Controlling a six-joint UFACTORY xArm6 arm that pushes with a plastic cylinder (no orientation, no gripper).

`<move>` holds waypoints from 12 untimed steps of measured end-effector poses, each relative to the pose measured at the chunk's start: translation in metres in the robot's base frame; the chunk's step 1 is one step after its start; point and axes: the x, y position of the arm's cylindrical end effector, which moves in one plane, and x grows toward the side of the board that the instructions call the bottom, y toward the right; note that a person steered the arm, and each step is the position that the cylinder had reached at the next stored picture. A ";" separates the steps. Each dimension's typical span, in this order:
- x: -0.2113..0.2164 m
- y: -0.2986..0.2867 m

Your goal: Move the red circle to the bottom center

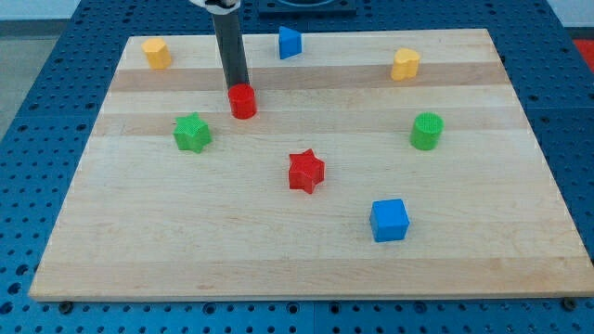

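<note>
Red circle (243, 102) sits in the upper left part of the desk (186, 250), a short red cylinder standing upright. My tip (237, 90) comes down from the view's top as a dark rod and ends right at the circle's top-left edge, touching it or nearly so; the contact itself is too close to call. The arm carries no pincer, so there is no open or closed state to tell.

To the view's left of the circle, a little lower, lies the green star (192, 133), apart from it. Lower and to the view's right lies the red star (305, 172), near the middle of the desk. Further down and right stands the blue cube (389, 220).

Along the top edge, the orange block (157, 53) sits at the left corner, the blue block (290, 42) just right of the rod, and the yellow block (405, 64) toward the right. The green cylinder (426, 131) stands at the right side, below the yellow block. The desk rests on a blue perforated surface (28, 111).
</note>
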 end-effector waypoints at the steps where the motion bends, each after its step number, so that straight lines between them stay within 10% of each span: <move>1: 0.023 -0.003; 12: 0.114 0.050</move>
